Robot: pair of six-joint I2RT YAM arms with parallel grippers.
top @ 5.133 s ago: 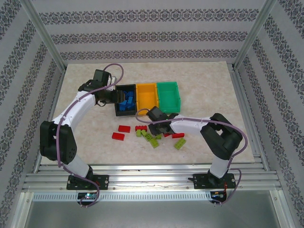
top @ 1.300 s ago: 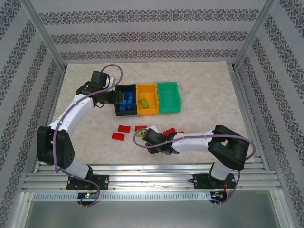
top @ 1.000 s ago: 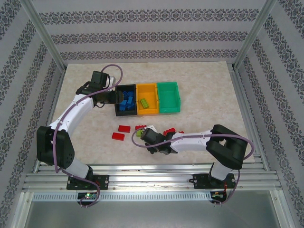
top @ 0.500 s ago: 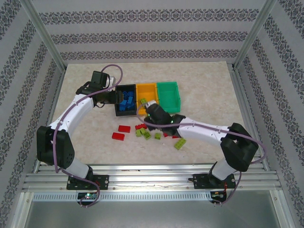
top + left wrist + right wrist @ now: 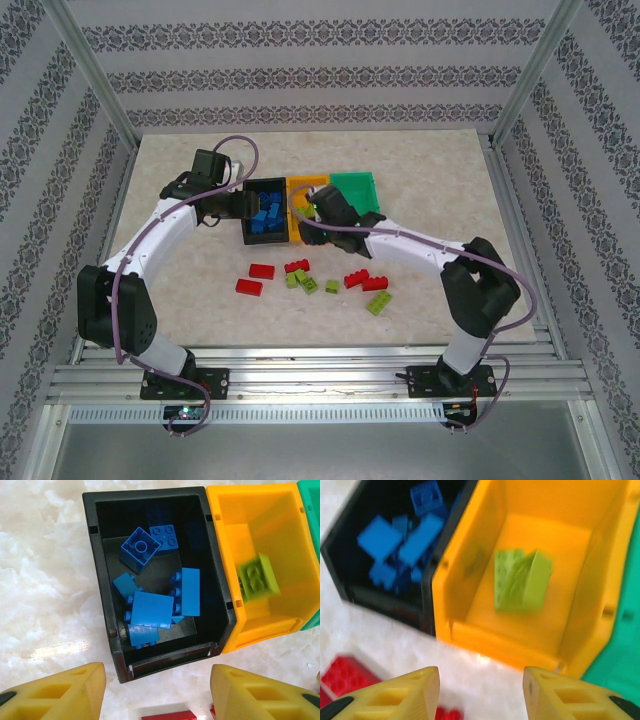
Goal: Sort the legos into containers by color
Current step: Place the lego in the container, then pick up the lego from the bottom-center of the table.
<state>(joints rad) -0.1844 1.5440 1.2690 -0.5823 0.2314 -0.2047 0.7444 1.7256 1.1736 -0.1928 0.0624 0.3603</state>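
From above, the right arm (image 5: 405, 247) lies across the orange bin (image 5: 305, 183), so we see just part of that bin. The right gripper (image 5: 480, 695) is over this bin. The bottom edge of its own camera cuts off the yellow tips, but the jaws are a fair way apart and hold nothing. Inside the orange bin lie yellow-green legos (image 5: 522, 580). The picture is smeary there. We think there are two, one flat and one leaning on it, but we cannot be sure.

The left gripper (image 5: 157, 695) hangs by the left side of the black bin (image 5: 98, 580). Its jaws are wide apart and empty, and their tips are cut off as well. The blue legos (image 5: 152, 609) sit in a heap in the black bin, some lying over others. A red lego (image 5: 167, 715) peeks in at the bottom edge, mostly cut off.

The green bin (image 5: 362, 192) touches the orange bin, and the right arm covers its near corner. On the table (image 5: 450, 180), near the bins, loose red legos (image 5: 262, 271) and loose green legos (image 5: 377, 303) lie scattered.
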